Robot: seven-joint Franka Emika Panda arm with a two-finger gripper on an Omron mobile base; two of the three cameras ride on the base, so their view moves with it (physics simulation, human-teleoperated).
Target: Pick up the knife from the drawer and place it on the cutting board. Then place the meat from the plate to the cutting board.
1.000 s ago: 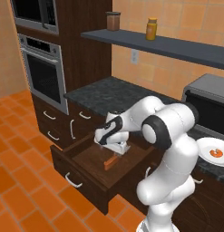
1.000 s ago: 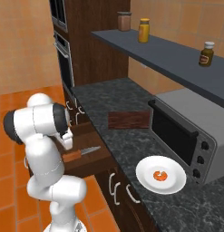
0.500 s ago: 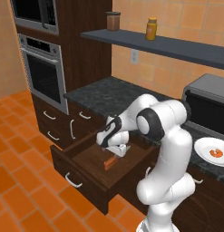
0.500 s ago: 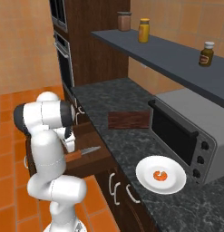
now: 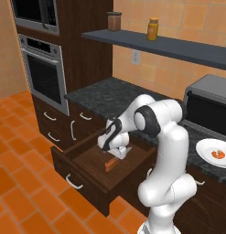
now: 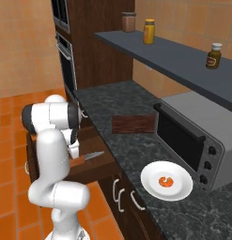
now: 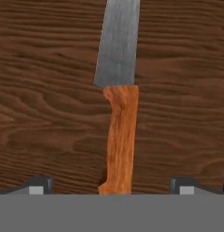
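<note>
The knife (image 7: 120, 140) lies flat on the wood-grain bottom of the open drawer (image 7: 50, 90), orange-brown handle toward me and grey blade pointing away. My gripper (image 7: 111, 185) hangs just above the handle's end, open, with one fingertip on each side and nothing held. In the left base view the gripper (image 5: 118, 153) reaches down into the drawer (image 5: 82, 180) over the knife (image 5: 111, 163). The cutting board (image 6: 134, 124) rests on the dark counter. Beside the toaster oven, the white plate (image 6: 150, 180) holds the meat (image 6: 166, 181).
A grey toaster oven (image 6: 192, 140) stands on the counter right of the board. A dark shelf (image 6: 183, 65) with jars runs above. A wall oven (image 5: 43, 80) and narrower drawers (image 5: 55, 123) sit left of the open drawer. Orange tile floor lies in front.
The arm has swung more upright and the hand has sunk closer to the knife in the drawer. The jaws have stayed open.
</note>
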